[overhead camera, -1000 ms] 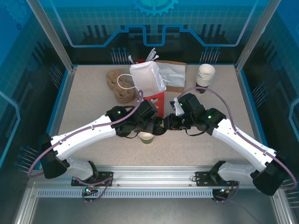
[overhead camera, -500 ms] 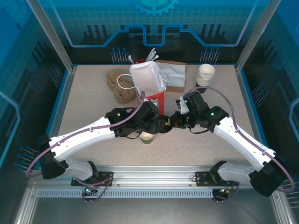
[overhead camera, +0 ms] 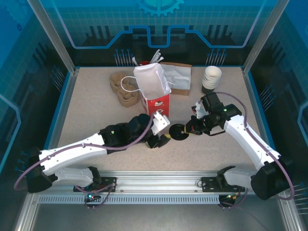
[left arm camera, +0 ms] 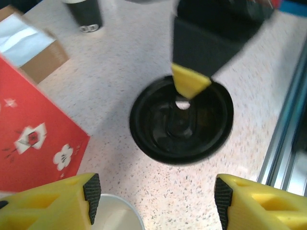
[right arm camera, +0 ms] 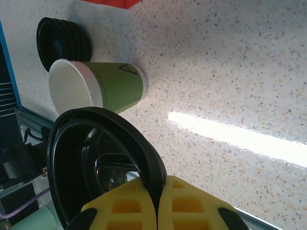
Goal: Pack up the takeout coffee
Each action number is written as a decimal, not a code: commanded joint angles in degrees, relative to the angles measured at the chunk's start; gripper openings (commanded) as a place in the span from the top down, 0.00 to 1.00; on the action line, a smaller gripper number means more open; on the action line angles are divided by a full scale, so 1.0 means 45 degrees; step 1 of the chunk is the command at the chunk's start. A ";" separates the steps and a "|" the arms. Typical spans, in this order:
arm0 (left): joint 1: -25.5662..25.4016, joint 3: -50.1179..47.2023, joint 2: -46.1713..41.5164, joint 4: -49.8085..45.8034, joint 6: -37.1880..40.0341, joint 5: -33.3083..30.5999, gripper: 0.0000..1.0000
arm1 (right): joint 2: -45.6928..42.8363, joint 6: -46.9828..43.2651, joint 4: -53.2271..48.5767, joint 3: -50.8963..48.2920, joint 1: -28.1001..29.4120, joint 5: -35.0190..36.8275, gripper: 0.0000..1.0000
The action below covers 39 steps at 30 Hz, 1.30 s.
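Nearest, hovering with left gripper (left arm camera: pixel 156 199) spread and empty over the lidless takeout coffee cup (right arm camera: pixel 117 88), upright on the table (right arm camera: pixel 230 62) before the red bag (overhead camera: pixel 159 103); likely light, thin-walled, crushable, so best squeezed gently mid-body; contents unclear, and hidden from above; just beyond, pinching a black lid (right arm camera: pixel 96 163) by its rim in the clenched right gripper (right arm camera: pixel 157 199).

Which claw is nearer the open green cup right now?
Left. The left claw hangs open right over the green cup, the cup's white rim just inside one finger. The right claw is off to the cup's side, pinching the black lid by its edge.
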 commanded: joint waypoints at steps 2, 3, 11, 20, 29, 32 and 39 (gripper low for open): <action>-0.0078 -0.1434 -0.0842 0.3028 0.4068 0.1837 0.33 | 0.0242 -0.0738 -0.1130 -0.0041 -0.0326 -0.0903 1.00; -0.0078 -0.1587 -0.0864 0.3159 0.4553 0.2095 0.33 | 0.0293 -0.0799 -0.1184 -0.0053 -0.0343 -0.0952 1.00; -0.0078 -0.1909 -0.0230 0.3642 0.6338 0.2002 0.36 | 0.0664 -0.1061 -0.1349 -0.0016 -0.0365 -0.1540 1.00; -0.0078 -0.1817 0.0474 0.3560 0.7353 0.2176 0.42 | 0.0865 -0.1256 -0.1520 0.0132 -0.0367 -0.1635 1.00; -0.0078 -0.1794 0.0927 0.3592 0.7902 0.2120 0.45 | 0.0925 -0.1331 -0.1576 0.0112 -0.0365 -0.1714 1.00; -0.0078 -0.1726 0.1062 0.3728 0.7936 0.2078 0.50 | 0.0937 -0.1344 -0.1586 0.0106 -0.0345 -0.1773 1.00; -0.0068 -0.1441 0.1383 0.3838 0.8107 0.1792 0.59 | 0.0985 -0.1406 -0.1672 0.0092 -0.0326 -0.1794 1.00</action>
